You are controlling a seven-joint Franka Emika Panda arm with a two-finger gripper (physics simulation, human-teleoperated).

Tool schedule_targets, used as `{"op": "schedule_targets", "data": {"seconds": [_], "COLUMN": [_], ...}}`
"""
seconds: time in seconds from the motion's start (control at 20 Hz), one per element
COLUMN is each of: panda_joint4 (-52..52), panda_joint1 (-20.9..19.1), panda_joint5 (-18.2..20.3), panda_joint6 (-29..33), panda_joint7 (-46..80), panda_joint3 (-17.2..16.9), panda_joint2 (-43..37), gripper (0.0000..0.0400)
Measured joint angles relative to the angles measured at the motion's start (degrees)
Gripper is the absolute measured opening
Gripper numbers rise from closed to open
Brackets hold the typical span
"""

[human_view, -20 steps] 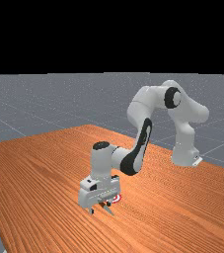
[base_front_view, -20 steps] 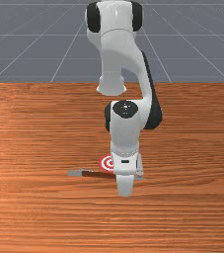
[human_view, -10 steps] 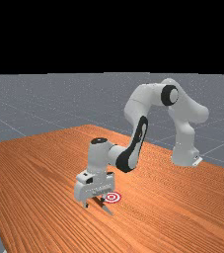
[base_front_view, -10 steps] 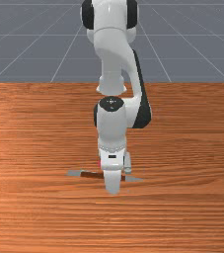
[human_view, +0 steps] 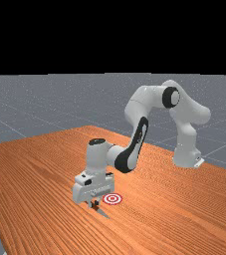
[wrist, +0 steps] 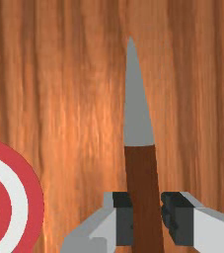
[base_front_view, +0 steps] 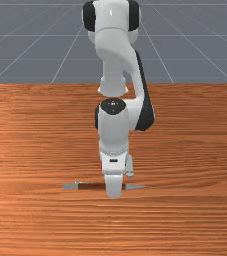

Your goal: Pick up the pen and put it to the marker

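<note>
Brown, grey-tipped pen point(wrist: 143, 173) is gripped from both sides by the white two-finger gripper point(human_view: 93, 204), near the round, red-and-white ringed marker point(human_view: 112, 198).

1. I note a table point(base_front_view: 195, 150) of orange-brown wood, its dark grain running in long streaks.
2. In the far view I record a grey-blue floor point(human_view: 45, 97) beyond it, crossed by thin pale lines point(base_front_view: 35, 35).
3. Above the horizon, a plain black backdrop point(human_view: 112, 35).
4. Lighting: a soft, brighter sheen point(wrist: 91, 123) on the wood.
</note>
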Motion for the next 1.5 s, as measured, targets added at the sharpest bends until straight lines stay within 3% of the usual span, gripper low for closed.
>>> {"op": "schedule_targets", "data": {"seconds": [0.05,0.15,0.25,0.3,0.35,0.4,0.5,0.6,0.65,0.85,0.9,1.2,1.25,1.3,1.5], "panda_joint4": [-0.59,-0.47,0.03,0.34,0.63,0.79,1.56,0.97,0.53,0.44,1.02,4.42,5.00,5.57,1.09], "panda_joint1": [0.09,1.25,4.07,5.24,6.16,6.61,6.26,7.11,4.43,-2.99,-1.97,-1.84,-1.85,-1.75,-1.22], "panda_joint5": [0.07,0.39,0.75,0.61,0.40,0.14,-0.22,-1.23,-0.83,-0.57,-0.38,0.22,0.05,0.04,0.24], "panda_joint6": [0.86,0.87,0.56,0.41,0.29,0.26,-0.80,0.03,0.33,0.00,1.04,2.34,1.36,0.06,2.93], "panda_joint7": [0.45,3.68,9.57,10.71,11.08,10.44,7.83,8.78,2.77,-7.02,-1.92,-0.29,-1.02,-1.00,0.94], "panda_joint3": [-0.13,-1.06,-2.51,-2.56,-2.38,-1.94,-0.92,-2.19,0.38,1.72,-0.73,-0.85,-0.57,-0.54,-1.22], "panda_joint2": [-0.35,-0.52,-0.34,-0.18,-0.04,0.04,0.47,0.22,0.05,-0.01,0.72,3.30,3.50,3.59,0.56], "gripper": [0.0097,0.0034,0.0010,0.0163,0.0256,0.0313,0.0368,0.0388,0.0393,0.0399,0.0399,0.0400,0.0243,0.0148,0.0030]}}
